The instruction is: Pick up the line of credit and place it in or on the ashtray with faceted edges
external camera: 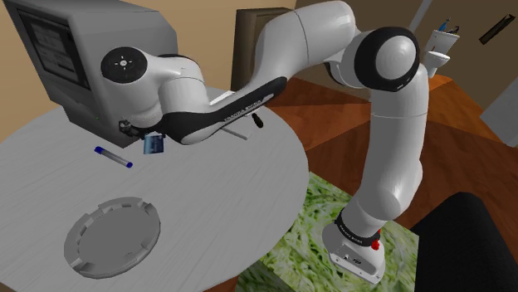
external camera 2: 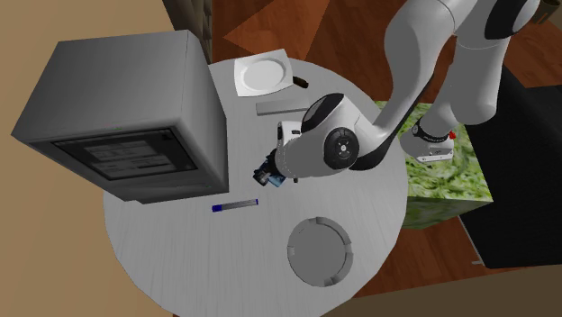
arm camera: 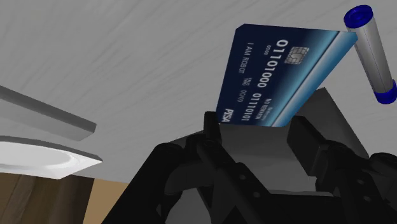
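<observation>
In the shoulder view, the all-black two-finger pincer [external camera: 152, 139] pinches a dark blue credit card [external camera: 155, 147] above the round grey wood-grain table [external camera: 241, 191]. The grey faceted round ashtray [external camera: 112, 236] lies well apart from it.

In the second exterior view, reddish wooden floor [external camera 2: 342, 27] and a green patterned block [external camera 2: 441, 185] lie beyond the pincer.

In the wrist view, a blue-capped grey pen [arm camera: 372, 54] lies near the card.
</observation>
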Robot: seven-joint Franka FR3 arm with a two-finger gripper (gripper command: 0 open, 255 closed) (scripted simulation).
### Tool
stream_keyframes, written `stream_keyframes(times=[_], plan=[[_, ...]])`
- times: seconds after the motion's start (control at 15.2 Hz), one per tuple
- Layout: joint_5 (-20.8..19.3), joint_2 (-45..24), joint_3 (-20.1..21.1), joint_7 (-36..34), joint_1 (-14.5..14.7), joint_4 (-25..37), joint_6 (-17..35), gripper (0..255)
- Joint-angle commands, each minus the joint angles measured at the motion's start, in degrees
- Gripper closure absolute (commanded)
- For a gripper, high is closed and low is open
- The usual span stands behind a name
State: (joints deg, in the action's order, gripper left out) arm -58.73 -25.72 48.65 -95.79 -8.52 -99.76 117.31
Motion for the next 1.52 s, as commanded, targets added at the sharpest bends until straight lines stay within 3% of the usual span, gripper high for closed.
stream_keyframes(times=[0.0, 0.13, 0.46, 1.06, 1.25, 1.32, 1.45], plan=[[0.9, 0.7, 0.5, 1.0, -0.3, 0.5, -0.6, 255], [1.4, 1.1, 0.7, 1.6, -0.5, 0.8, -1.1, 255], [1.9, 1.0, 2.2, -2.9, 4.8, 1.6, -5.6, 255], [1.4, -2.7, 3.5, -10.3, 17.1, 7.8, -15.6, 255], [0.8, -4.9, 3.4, -12.4, 22.1, 11.3, -19.3, 255], [0.4, -6.4, 3.3, -13.5, 25.2, 13.7, -21.5, 255], [0.0, -6.8, 3.0, -14.3, 25.2, 12.8, -20.7, 255]])
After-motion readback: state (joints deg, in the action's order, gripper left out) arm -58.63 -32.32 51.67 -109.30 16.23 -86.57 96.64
